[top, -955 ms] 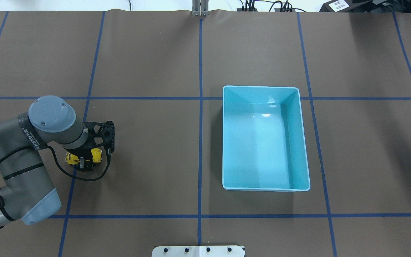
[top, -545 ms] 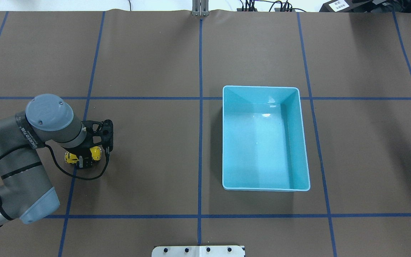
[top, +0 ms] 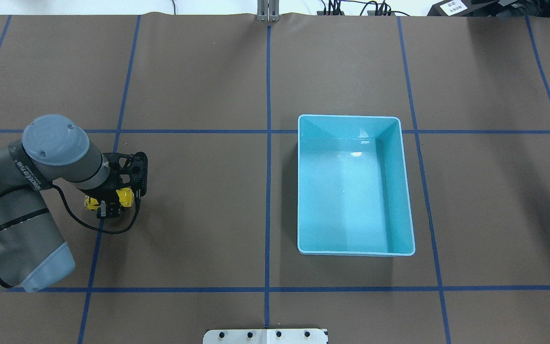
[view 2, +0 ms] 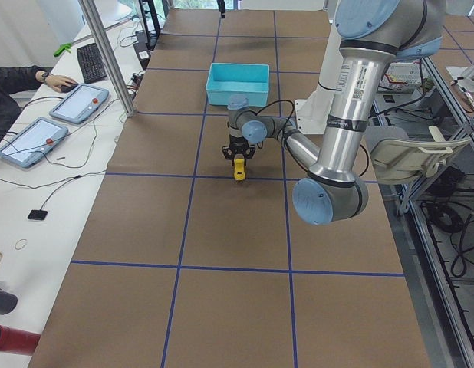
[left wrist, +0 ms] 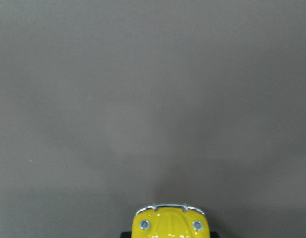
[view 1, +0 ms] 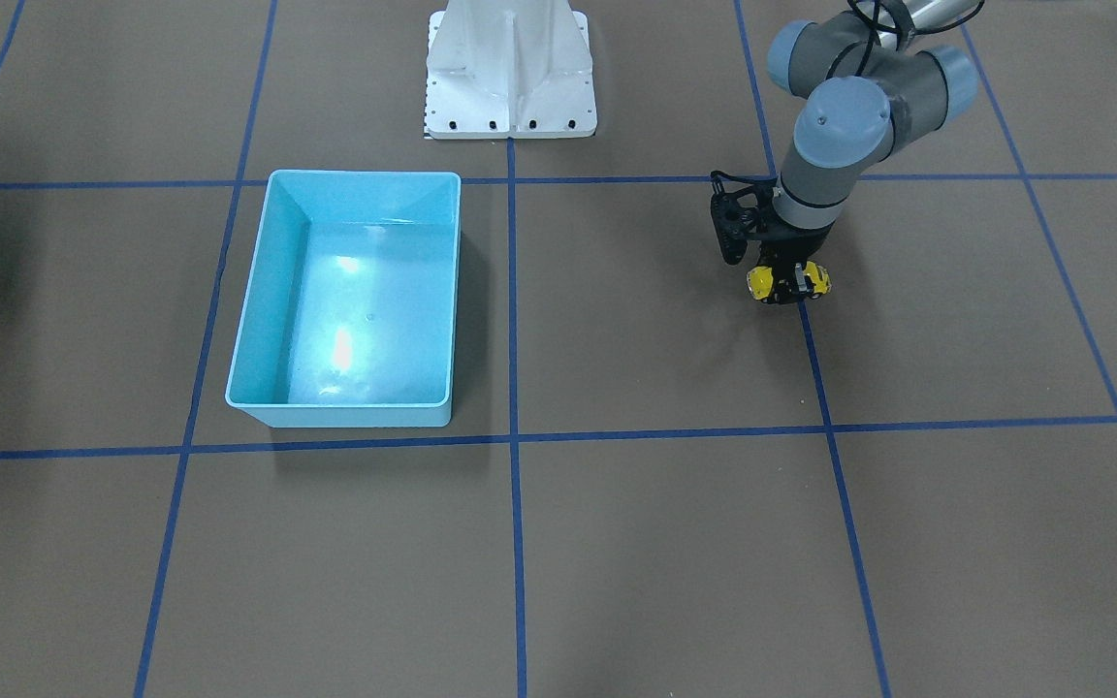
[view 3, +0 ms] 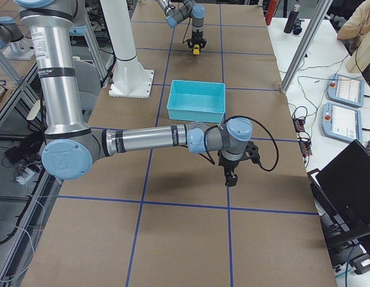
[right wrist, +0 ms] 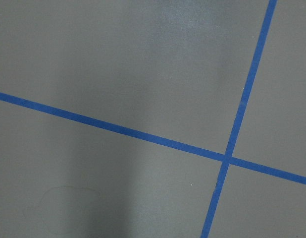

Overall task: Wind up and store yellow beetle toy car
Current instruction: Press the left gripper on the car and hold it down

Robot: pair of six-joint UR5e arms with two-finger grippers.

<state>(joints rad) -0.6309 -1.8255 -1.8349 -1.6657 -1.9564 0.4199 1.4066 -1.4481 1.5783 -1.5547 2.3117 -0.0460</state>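
Yellow item: toy car [top: 126, 196], on the left part of the table [top: 198, 200], well apart from the blue bin [top: 302, 191] on the right.
Left gripper [top: 108, 204]: clamped across the toy car's middle, pointing straight down.
Right gripper [view 3: 231, 177]: over the table's right end, past the bin; cannot tell whether apart or together.
Heading: long axis runs left-right; the nose with headlights faces right, toward the bin.
Contact: cannot tell whether the wheels touch the table.
Step (judged): lifting the car just gripped.
Technique: raise the car clear of the table without twisting, and grip firmly so the spring cannot spin it loose.
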